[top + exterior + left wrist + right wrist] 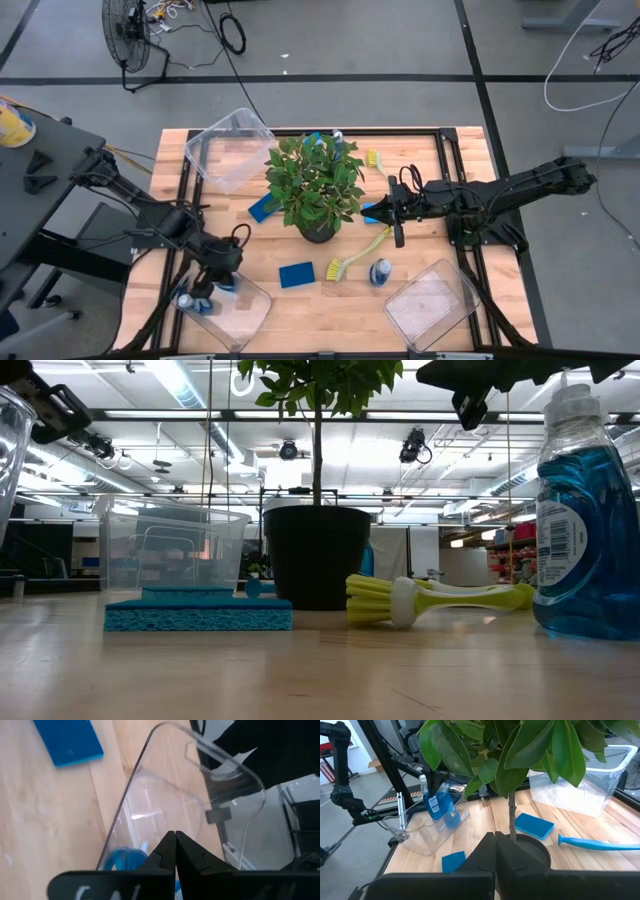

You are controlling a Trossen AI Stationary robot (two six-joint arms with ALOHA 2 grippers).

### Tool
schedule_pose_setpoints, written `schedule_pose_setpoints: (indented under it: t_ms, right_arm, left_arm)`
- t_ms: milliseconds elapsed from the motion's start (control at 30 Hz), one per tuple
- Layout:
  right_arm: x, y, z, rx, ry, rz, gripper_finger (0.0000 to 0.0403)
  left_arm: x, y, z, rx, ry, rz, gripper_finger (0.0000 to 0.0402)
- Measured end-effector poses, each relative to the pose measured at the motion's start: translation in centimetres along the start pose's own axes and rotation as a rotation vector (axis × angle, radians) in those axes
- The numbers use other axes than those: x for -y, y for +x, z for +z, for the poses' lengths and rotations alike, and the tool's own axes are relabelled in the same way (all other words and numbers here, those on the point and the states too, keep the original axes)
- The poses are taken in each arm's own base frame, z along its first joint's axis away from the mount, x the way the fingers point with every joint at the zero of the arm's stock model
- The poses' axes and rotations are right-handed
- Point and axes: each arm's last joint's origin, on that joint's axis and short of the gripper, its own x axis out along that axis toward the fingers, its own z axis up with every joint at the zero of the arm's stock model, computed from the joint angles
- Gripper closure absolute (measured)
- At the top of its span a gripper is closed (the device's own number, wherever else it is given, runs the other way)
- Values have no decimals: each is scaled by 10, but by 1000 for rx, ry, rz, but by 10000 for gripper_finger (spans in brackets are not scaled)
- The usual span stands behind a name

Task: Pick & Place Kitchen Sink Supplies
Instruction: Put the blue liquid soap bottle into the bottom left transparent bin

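My left gripper (222, 278) hovers shut over the near-left clear bin (245, 318); its fingers (175, 851) point into that bin. Blue bottles (188, 300) lie inside the bin, and one bottle (125, 859) shows just beyond the fingers. My right gripper (398, 228) is shut and raised just right of the potted plant (315, 185). On the table lie a blue sponge (297, 274), a yellow-green brush (355, 258) and a standing blue bottle (380, 272). More sponges (262, 207) sit beside the pot, and another brush (372, 157) lies behind it.
A clear bin (230, 145) stands upright at the far left and another bin (430, 305) at the near right. The plant stands mid-table between the arms, with its leaves spreading over nearby supplies. In the low view the sponge (200, 610), brush (430, 600) and bottle (585, 530) sit before the pot (317, 555).
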Motion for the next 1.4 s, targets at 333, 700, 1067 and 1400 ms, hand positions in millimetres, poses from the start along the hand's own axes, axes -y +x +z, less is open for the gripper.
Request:
schedule_pose_setpoints:
  t_ms: [333,700,1067,1400]
  right_arm:
    - [0,0,0,-2,0,2,403]
    - [0,0,0,-4,-1,0,403]
    - [1,0,0,-4,3,-7,403]
    - [2,0,0,9,3,-62,403]
  left_arm:
    - [-2,0,-8,-99,-18,-16,397]
    - [-7,-1,2,49,119,157,397]
    - [-37,-22,23,241,102,257,399]
    - [-66,-61,23,392,28,415,399]
